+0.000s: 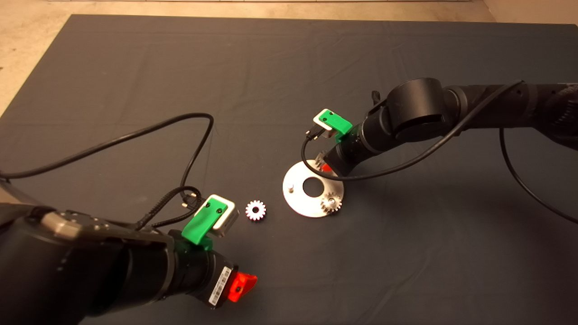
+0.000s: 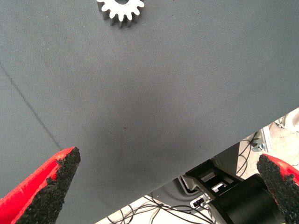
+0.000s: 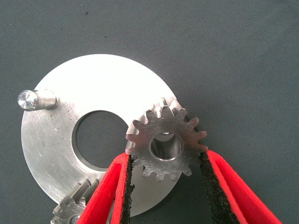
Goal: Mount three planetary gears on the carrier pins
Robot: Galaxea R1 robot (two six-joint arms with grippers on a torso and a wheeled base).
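Note:
The silver carrier disc (image 1: 298, 198) lies mid-mat. One dark gear (image 1: 331, 203) sits on its near-right pin. The left pin (image 1: 291, 186) is bare. My right gripper (image 1: 323, 166) is over the disc's far-right side, shut on a second dark gear (image 1: 319, 160). In the right wrist view, the gripper (image 3: 164, 156) holds this gear (image 3: 154, 163) by its teeth, level over the third pin, which shows through its centre hole. The seated gear (image 3: 74, 210) and bare pin (image 3: 37, 99) also show there. The bright gear (image 1: 256, 210) lies flat on the mat left of the disc. My left gripper (image 1: 244, 282) hovers open near the front edge.
The left wrist view shows the left gripper (image 2: 168, 157) wide open over bare mat, with the bright gear (image 2: 121, 11) beyond it and the mat's edge and cables close by. A black cable (image 1: 198, 135) loops across the mat's left half.

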